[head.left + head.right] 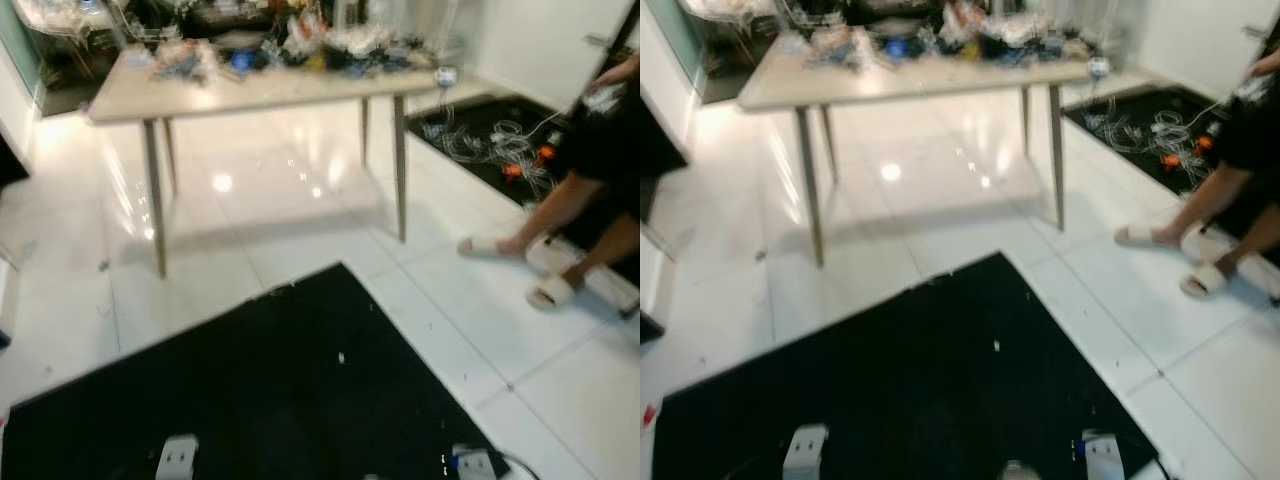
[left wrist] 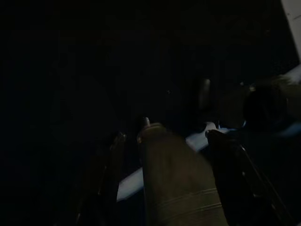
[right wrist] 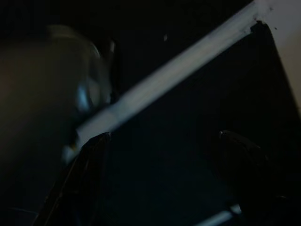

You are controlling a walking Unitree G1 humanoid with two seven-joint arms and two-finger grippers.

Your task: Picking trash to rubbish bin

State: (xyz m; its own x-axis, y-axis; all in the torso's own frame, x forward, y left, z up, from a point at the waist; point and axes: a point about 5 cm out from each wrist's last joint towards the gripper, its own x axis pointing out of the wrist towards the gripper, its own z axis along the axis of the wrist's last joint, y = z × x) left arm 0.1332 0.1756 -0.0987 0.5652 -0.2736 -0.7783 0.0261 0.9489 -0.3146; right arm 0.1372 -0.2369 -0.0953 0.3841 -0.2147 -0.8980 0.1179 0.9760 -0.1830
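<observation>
The left wrist view is very dark. In it my left gripper (image 2: 164, 136) is open, with a dull brownish cylinder (image 2: 181, 188) showing between its fingers that reaches just past the fingertips; I cannot tell what the cylinder is. My right gripper (image 3: 164, 141) hangs open over the black mat (image 1: 280, 390), with nothing between its fingers. A small white scrap (image 1: 341, 357) lies on the mat in the eye views. Two silver parts of my body (image 1: 177, 457) show at the lower edge.
A light wooden table (image 1: 250, 92) piled with clutter stands ahead on glossy white tiles. A seated person's legs in pale slippers (image 1: 555, 290) are at the right. Behind them tangled cables (image 1: 490, 140) lie on a second dark mat.
</observation>
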